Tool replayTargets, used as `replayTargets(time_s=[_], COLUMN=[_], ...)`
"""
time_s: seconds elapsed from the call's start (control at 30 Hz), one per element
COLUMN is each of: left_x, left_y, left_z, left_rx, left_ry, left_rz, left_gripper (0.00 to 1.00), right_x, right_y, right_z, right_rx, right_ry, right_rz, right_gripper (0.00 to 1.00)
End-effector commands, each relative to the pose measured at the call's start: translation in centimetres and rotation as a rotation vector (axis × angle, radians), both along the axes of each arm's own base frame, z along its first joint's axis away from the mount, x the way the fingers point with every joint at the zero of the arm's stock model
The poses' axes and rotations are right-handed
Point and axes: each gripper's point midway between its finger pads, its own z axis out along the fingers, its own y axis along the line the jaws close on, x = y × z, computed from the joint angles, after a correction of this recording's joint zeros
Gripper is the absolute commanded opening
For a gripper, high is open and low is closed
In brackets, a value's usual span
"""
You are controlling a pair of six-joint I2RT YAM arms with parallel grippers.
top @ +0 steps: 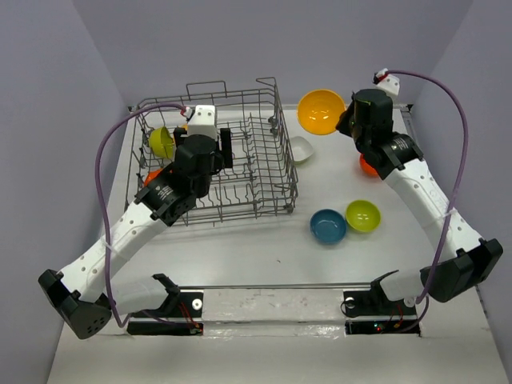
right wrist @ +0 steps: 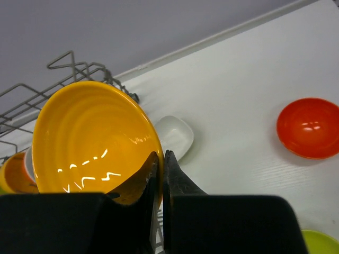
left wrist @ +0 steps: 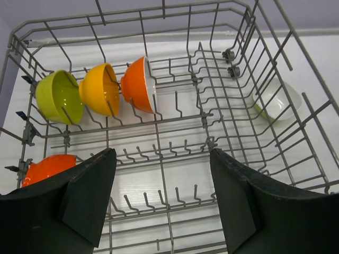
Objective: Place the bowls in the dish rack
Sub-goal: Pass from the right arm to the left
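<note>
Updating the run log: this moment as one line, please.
left jaws: open over grey wire dish rack | right jaws: shut on rim of glossy round orange-yellow bowl | status: bowl not yet racked

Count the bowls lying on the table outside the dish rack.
4: a white bowl beside the dish rack, a red-orange bowl partly behind the right arm, a teal bowl and a lime green bowl side by side on the near side. The arms may hide others.
</note>
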Motion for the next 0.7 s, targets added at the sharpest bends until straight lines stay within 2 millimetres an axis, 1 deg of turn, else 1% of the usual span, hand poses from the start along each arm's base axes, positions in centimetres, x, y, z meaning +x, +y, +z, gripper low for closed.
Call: replayTargets(time_s=[0.0, 0.03, 0.07, 0.1, 0.13, 0.17, 0.2, 0.23, 0.27, 0.33, 0.37, 0.4, 0.43, 0.47, 0.53, 0.57, 0.6, 0.63, 0.67], left_x=[0.4, 0.6, 0.9, 1.1, 1.3, 1.6, 1.7, 1.9, 2.2, 2.5, 2.7, 2.7, 2.8, 3.0, 3.1, 3.2, 3.3, 3.2, 3.1], left_y=[0.6, 0.8, 0.8, 0.8, 0.7, 0.7, 0.7, 0.8, 0.9, 0.9, 1.4, 1.2, 1.2, 1.2, 1.4, 1.2, 1.0, 0.9, 0.8], left_z=[4.4, 4.6, 5.1, 4.9, 5.5, 5.7, 6.3, 6.5, 7.1, 7.7, 8.0, 8.4, 8.6, 8.6, 8.6, 8.6, 8.3, 8.6, 8.5], left_rx=[-0.083, -0.085, -0.092, -0.091, -0.103, -0.109, -0.12, -0.127, -0.147, -0.17, -0.184, -0.203, -0.212, -0.215, -0.232, -0.245, -0.257, -0.28, -0.288], left_ry=[-0.089, -0.093, -0.102, -0.098, -0.108, -0.111, -0.121, -0.124, -0.131, -0.139, -0.148, -0.151, -0.154, -0.151, -0.146, -0.15, -0.14, -0.148, -0.143], left_rz=[0.057, 0.069, 0.083, 0.089, 0.089, 0.092, 0.093, 0.093, 0.089, 0.074, 0.081, 0.062, 0.055, 0.053, 0.042, 0.031, 0.006, -0.009, -0.021], left_gripper=[0.81, 0.81, 0.82, 0.82, 0.82, 0.82, 0.82, 0.83, 0.83, 0.83, 0.83, 0.83, 0.84, 0.84, 0.84, 0.84, 0.84, 0.84, 0.84], right_x=[-0.1, -0.3, -0.3, -0.4, -0.6, -0.7, -0.8, -1.0, -1.2, -1.3, -1.4, -1.3, -1.6, -1.5, -1.7, -1.5, -1.6, -1.9, -1.8], right_y=[3.8, 5.4, 6.3, 7.2, 8.2, 9.8, 10.8, 11.9, 13.3, 14.7, 15.7, 15.9, 16.9, 17.1, 18.7, 18.8, 19.6, 20.2, 20.4], right_z=[4.1, 4.2, 4.9, 5.1, 5.3, 5.5, 5.5, 5.6, 5.6, 5.5, 5.4, 5.3, 5.2, 5.1, 4.7, 4.6, 4.4, 4.3, 4.3], right_rx=[0.027, 0.031, 0.038, 0.042, 0.048, 0.057, 0.067, 0.083, 0.095, 0.101, 0.105, 0.107, 0.112, 0.115, 0.119, 0.116, 0.114, 0.115, 0.117], right_ry=[-0.086, -0.087, -0.101, -0.104, -0.107, -0.111, -0.11, -0.11, -0.113, -0.108, -0.108, -0.107, -0.106, -0.105, -0.099, -0.098, -0.093, -0.094, -0.094], right_rz=[0.113, 0.149, 0.167, 0.189, 0.213, 0.251, 0.279, 0.321, 0.353, 0.381, 0.401, 0.406, 0.433, 0.435, 0.465, 0.465, 0.477, 0.49, 0.488], right_gripper=[0.01, 0.01, 0.01, 0.01, 0.01, 0.01, 0.01, 0.01, 0.01, 0.01, 0.01, 0.01, 0.01, 0.01, 0.01, 0.01, 0.01, 0.01, 0.01])
